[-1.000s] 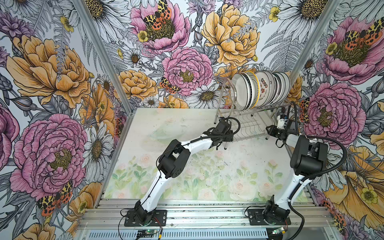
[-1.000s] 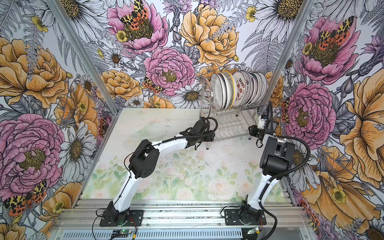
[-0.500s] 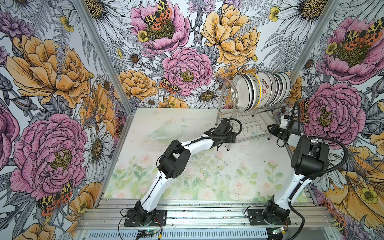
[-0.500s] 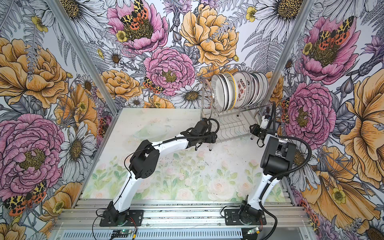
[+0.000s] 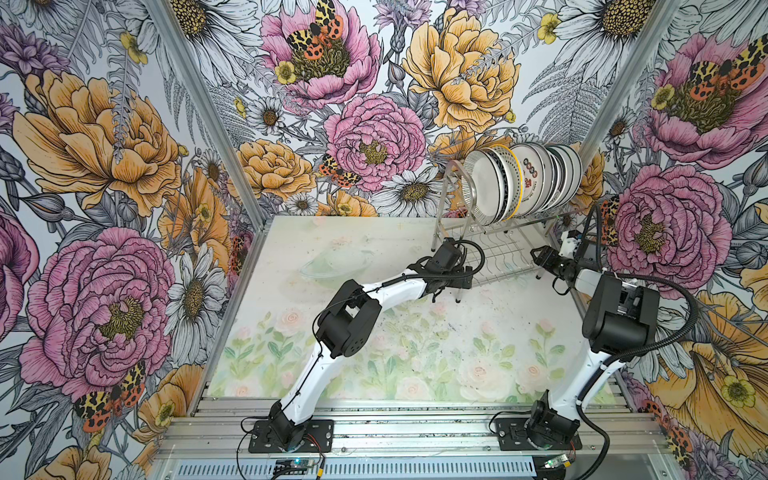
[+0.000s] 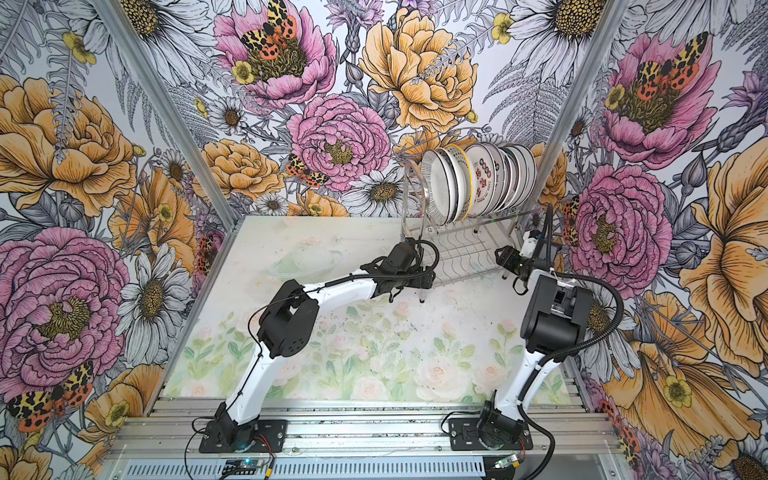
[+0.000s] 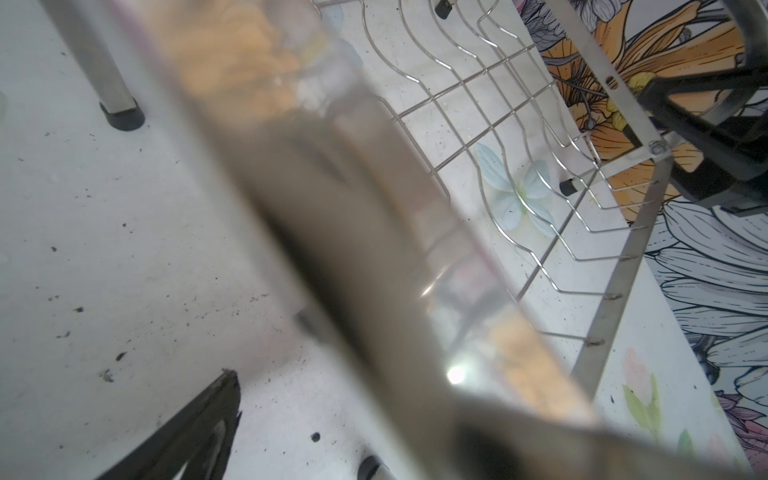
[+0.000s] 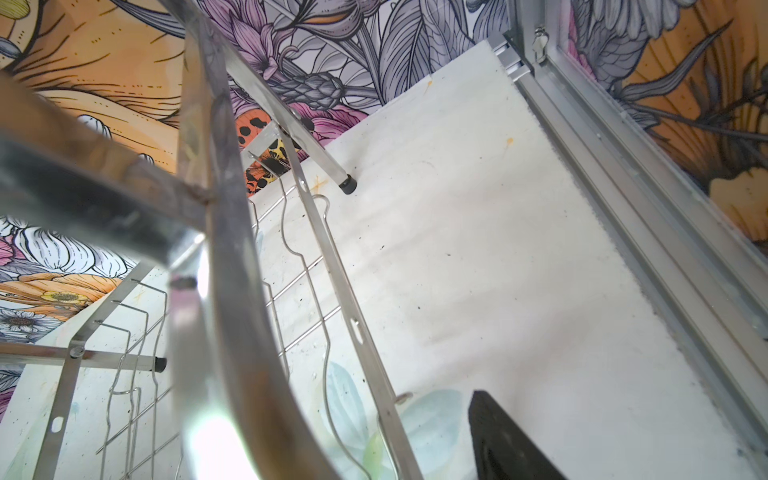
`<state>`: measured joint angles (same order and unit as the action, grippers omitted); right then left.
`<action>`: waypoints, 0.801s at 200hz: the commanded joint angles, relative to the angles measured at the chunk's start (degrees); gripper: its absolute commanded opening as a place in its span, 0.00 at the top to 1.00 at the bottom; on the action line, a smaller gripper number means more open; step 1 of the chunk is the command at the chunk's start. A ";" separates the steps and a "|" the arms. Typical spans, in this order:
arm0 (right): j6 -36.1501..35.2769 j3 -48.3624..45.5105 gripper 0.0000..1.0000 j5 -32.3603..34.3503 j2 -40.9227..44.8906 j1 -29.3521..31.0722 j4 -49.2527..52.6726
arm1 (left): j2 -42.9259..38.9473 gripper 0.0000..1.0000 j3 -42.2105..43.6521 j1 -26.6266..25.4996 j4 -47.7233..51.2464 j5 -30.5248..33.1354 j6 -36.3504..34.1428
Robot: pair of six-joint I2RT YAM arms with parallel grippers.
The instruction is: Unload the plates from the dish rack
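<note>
**Both grippers loose at the rack, plates not yet unloaded**

The plates (image 5: pixel 519 183) stand on edge in the upper tier of the wire dish rack (image 5: pixel 498 253), in the far right corner; its slots keep them upright. My left gripper (image 5: pixel 462 277) straddles a rack bar, jaws apart, holding nothing. The right gripper (image 5: pixel 541 255), at the opposite end loop, does likewise. I judge they flank it for steadying. The floral table mat (image 5: pixel 374 345) is speckled; flowered wallpaper (image 5: pixel 124 166) encloses the cell.

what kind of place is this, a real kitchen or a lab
Probably a robot test cell, not a kitchen: two robot arms bolted to an aluminium rail, floral printed walls boxing in a table, and a dish rack of plates.
</note>
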<state>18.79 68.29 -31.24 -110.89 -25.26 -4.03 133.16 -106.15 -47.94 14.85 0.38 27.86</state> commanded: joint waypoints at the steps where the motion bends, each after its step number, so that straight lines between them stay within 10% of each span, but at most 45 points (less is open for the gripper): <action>1: 2.17 -2.49 0.26 -5.62 3.52 2.76 4.34 | -2.76 0.01 1.17 -5.40 -0.08 -9.11 -10.27; 55: 2.59 -5.84 0.18 -3.82 7.37 2.58 4.30 | -5.28 0.01 4.97 -5.88 -1.14 -9.18 -10.76; 69: 2.92 -6.86 0.01 -2.88 8.40 2.41 4.32 | -6.10 0.01 6.21 -6.46 -1.35 -9.13 -11.84; 160: 3.01 -11.51 0.01 -2.07 14.03 2.23 4.03 | -9.40 0.01 11.82 -7.43 -2.39 -6.51 -11.03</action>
<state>20.56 58.04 -27.42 -99.68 -24.84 -2.39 125.71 -95.29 -50.61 13.13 -1.06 28.12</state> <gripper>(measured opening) 0.992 0.990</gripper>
